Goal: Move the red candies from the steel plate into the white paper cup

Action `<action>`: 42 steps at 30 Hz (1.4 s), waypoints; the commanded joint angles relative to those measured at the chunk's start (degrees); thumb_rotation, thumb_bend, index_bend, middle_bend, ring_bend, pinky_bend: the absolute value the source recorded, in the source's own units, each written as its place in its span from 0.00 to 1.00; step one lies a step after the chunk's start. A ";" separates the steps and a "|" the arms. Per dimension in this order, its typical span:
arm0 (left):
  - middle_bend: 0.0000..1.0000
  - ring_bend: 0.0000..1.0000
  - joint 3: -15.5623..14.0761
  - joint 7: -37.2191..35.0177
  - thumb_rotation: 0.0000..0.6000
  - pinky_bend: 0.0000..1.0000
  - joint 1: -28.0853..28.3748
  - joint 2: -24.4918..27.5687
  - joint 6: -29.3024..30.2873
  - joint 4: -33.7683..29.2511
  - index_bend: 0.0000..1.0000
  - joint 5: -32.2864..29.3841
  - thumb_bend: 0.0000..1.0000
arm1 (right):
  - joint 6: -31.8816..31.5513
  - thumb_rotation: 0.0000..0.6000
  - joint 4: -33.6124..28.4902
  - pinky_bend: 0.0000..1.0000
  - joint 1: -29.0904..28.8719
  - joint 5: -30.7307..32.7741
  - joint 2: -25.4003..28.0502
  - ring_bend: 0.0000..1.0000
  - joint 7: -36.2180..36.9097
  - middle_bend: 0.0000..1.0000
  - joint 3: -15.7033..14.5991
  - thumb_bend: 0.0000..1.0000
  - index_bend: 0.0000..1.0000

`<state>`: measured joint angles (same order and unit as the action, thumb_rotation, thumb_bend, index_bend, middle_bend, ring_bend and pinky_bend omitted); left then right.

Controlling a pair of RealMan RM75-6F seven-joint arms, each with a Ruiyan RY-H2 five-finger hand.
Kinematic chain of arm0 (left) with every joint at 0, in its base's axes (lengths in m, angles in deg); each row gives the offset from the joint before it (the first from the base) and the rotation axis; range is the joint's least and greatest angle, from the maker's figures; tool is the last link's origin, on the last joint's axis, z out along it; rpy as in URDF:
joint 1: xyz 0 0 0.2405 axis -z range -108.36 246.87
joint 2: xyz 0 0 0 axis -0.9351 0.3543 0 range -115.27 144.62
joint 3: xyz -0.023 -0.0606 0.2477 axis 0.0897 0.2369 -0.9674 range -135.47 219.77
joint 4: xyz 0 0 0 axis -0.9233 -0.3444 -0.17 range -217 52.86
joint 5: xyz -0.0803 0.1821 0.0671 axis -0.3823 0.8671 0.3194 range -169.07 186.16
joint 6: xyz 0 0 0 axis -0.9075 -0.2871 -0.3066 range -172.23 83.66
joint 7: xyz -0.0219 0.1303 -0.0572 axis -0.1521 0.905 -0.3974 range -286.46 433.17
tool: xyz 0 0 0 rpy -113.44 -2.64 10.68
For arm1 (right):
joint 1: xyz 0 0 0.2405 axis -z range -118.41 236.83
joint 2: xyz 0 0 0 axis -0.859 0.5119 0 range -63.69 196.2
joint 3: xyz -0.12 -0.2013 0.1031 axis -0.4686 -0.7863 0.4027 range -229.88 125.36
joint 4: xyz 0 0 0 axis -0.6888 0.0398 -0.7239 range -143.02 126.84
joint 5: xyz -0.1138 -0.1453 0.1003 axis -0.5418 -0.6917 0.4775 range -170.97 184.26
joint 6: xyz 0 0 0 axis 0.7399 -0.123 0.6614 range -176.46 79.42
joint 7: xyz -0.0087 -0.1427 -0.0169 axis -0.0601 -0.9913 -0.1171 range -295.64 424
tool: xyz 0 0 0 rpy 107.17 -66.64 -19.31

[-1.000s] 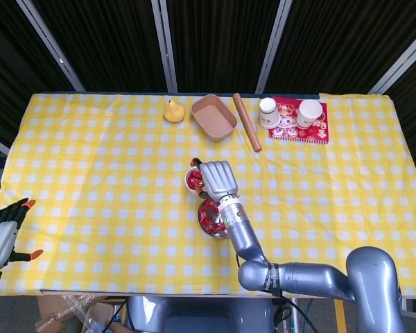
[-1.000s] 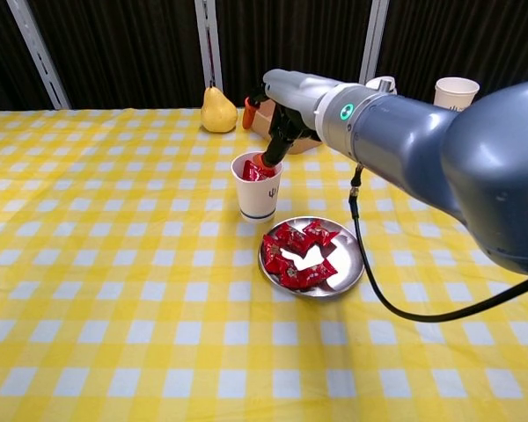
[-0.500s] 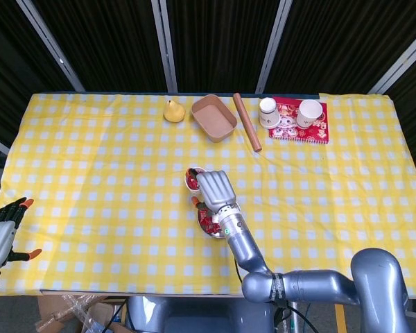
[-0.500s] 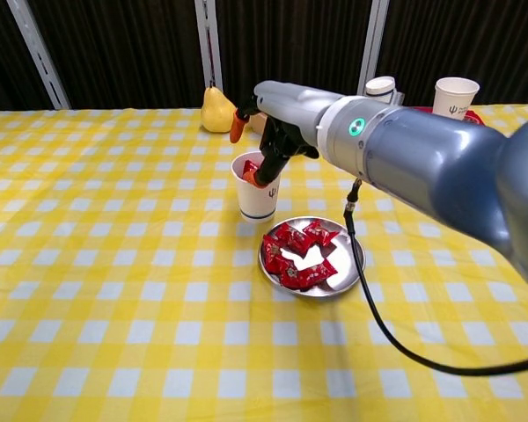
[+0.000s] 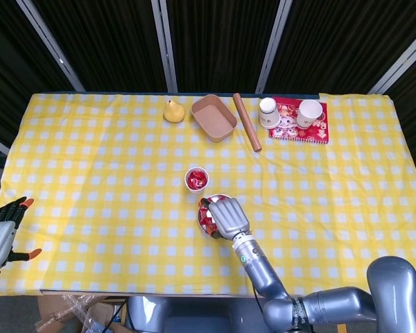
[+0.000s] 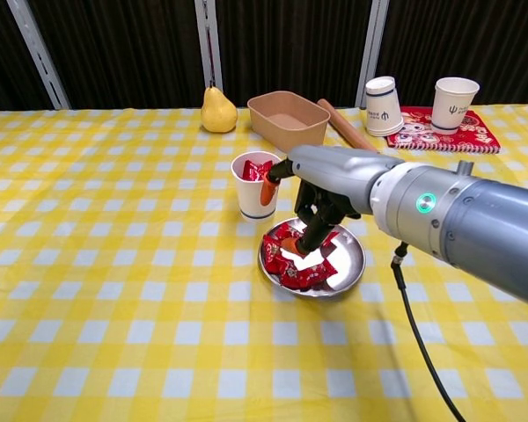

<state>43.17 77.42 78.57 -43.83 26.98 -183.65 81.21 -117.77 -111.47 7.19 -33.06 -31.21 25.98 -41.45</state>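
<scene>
1. The right hand (image 6: 321, 198) reaches down over the plate (image 6: 350, 266), fingertips (image 6: 310, 243) among the red candies (image 6: 296, 260); whether it grips one cannot be told.
2. The cup (image 6: 253, 186), candies inside, stands just beside the plate.
3. The left hand (image 5: 1, 234), fingers apart, is over the worktop's (image 5: 90, 173) left edge.

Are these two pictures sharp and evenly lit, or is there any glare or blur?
Head view: sharp, evenly lit, soft shadows on the tablecloth; the left hand sits at the frame's edge. Chest view: the right hand over the steel plate is clear, the plate's rim shows slight shine, and the nearby arm looms large.
</scene>
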 commanded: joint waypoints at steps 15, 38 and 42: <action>0.00 0.00 0.14 0.45 1.00 0.00 0.22 -0.03 -0.55 -0.14 0.00 -0.76 0.05 | 4.37 1.00 6.47 0.83 0.66 2.91 -1.94 0.91 0.06 0.87 -1.58 0.35 0.32; 0.00 0.00 0.20 0.77 1.00 0.00 0.28 -0.03 -0.72 -0.35 0.00 -1.22 0.05 | 7.76 1.00 12.96 0.83 2.00 3.68 -2.73 0.91 2.09 0.87 -0.92 0.35 0.39; 0.00 0.00 0.21 0.87 1.00 0.00 0.28 -0.05 -0.69 -0.37 0.00 -1.27 0.05 | 7.96 1.00 13.20 0.83 2.15 4.11 -2.52 0.91 1.88 0.87 -0.87 0.35 0.39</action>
<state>43.38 78.29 78.85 -43.89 26.30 -184.02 79.95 -109.83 -98.27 9.33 -28.96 -33.74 27.86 -42.33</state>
